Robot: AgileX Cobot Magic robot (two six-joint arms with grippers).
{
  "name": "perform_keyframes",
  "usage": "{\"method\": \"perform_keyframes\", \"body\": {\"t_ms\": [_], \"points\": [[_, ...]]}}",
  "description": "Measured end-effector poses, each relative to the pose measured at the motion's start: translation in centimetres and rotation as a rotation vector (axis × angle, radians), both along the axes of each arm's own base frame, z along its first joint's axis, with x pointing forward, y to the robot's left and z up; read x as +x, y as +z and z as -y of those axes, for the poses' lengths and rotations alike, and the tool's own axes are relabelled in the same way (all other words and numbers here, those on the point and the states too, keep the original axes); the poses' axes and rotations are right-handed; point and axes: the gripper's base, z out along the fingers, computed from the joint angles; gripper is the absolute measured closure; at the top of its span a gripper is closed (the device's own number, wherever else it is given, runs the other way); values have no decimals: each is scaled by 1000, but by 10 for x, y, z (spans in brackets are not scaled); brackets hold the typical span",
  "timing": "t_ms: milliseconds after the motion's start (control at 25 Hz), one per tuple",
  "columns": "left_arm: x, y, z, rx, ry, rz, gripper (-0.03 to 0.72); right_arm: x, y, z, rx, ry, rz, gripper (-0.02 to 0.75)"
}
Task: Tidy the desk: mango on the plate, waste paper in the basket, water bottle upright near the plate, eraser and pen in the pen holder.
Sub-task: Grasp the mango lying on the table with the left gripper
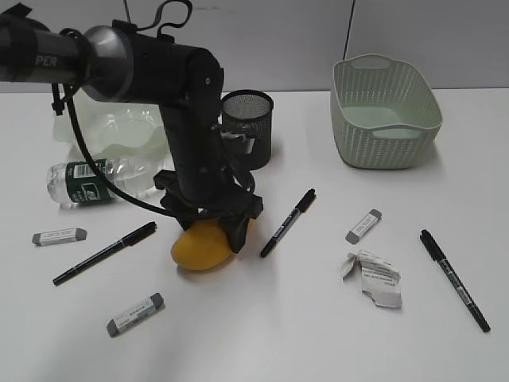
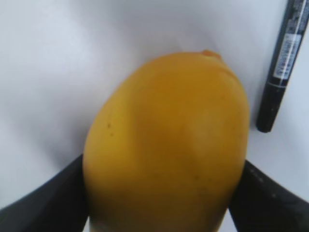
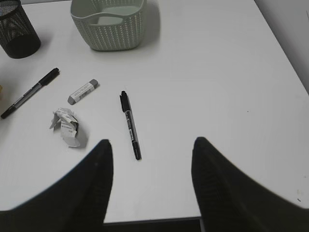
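The white tabletop (image 1: pixel 262 334) carries everything, and the largest loose piece on it is the pale green basket (image 1: pixel 386 111) at the far right, standing empty; the ruffled plate (image 1: pixel 119 135) sits at the far left behind the arm, with the water bottle (image 1: pixel 91 181) lying on its side just in front of it and the black mesh pen holder (image 1: pixel 248 127) just behind the arm's wrist. The mango (image 1: pixel 203 245) lies on the tabletop in the middle, directly under the left end effector (image 1: pixel 208 225), whose two dark fingers (image 2: pixel 43 203) sit at its flanks in the left wrist view; the jaws are still open around the fruit, which appears to rest on the tabletop, not yet lifted. I judge the mango dense and fairly heavy for its size, with smooth, rounded skin that could slide out of a pinch, and firm enough to take moderate pressure but liable to bruise; the widest part across its short axis, where the fingers now sit, looks the safest hold. The right end effector (image 3: pixel 152 183) hovers with its jaws apart and nothing between them, above a pen (image 3: pixel 130 124), with the waste paper (image 3: pixel 66 126) and an eraser (image 3: pixel 83 92) further off.
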Motion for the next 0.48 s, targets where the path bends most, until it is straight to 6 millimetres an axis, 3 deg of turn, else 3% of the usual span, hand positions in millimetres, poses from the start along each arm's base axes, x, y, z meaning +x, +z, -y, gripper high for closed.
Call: {"method": "perform_keyframes", "body": {"t_ms": [480], "points": [[-5,6,3,10,-21,-3,85,0,0,0,0,0,0,314]]}}
